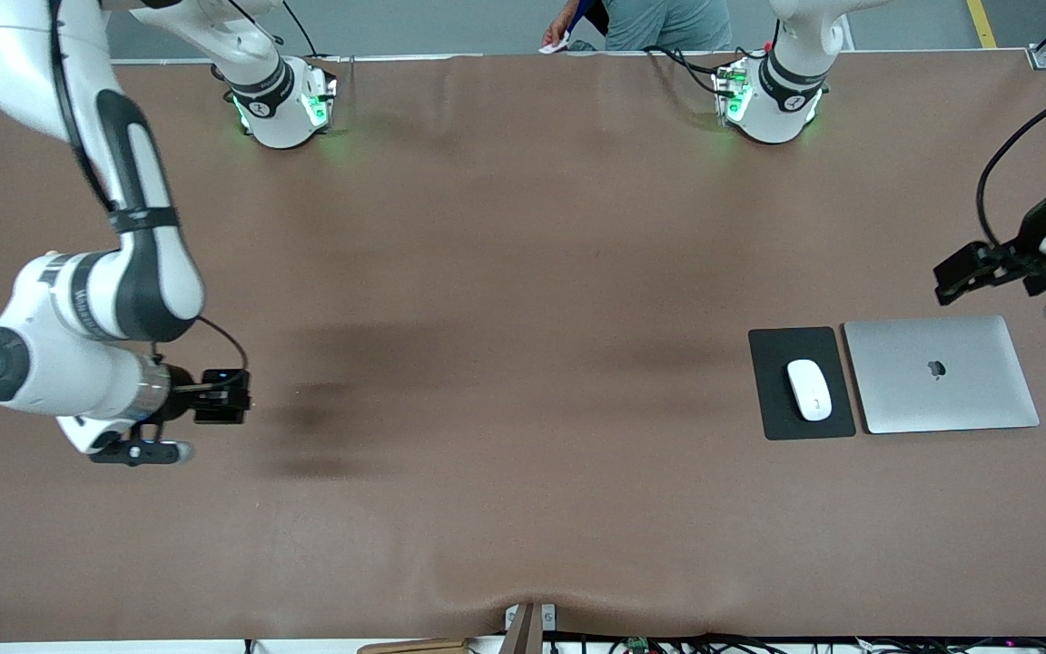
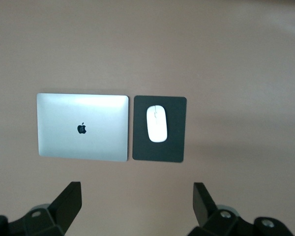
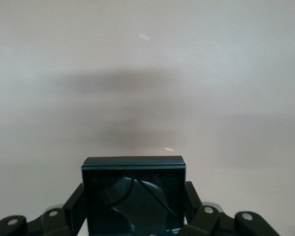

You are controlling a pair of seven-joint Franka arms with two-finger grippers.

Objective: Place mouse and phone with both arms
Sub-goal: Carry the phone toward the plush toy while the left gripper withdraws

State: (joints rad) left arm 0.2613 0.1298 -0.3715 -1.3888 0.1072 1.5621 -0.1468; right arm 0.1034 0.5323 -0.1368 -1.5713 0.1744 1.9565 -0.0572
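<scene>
The white oval mouse [image 1: 809,389] lies on a dark mouse pad [image 1: 773,400] beside a closed silver laptop [image 1: 941,374], toward the left arm's end of the table. In the left wrist view the mouse [image 2: 157,123] sits on the pad [image 2: 174,147]. My left gripper [image 1: 957,277] is open and empty in the air, over bare table beside the laptop; its jaws [image 2: 136,204] stand wide apart. My right gripper [image 1: 231,397] is shut on the glossy black phone [image 1: 214,409] and holds it above bare table at the right arm's end. The phone [image 3: 133,196] fills the space between the fingers.
The closed laptop [image 2: 82,127] lies edge to edge with the mouse pad. The brown table [image 1: 505,318] stretches bare between the two arms. A person [image 1: 659,23] stands past the table edge by the arm bases.
</scene>
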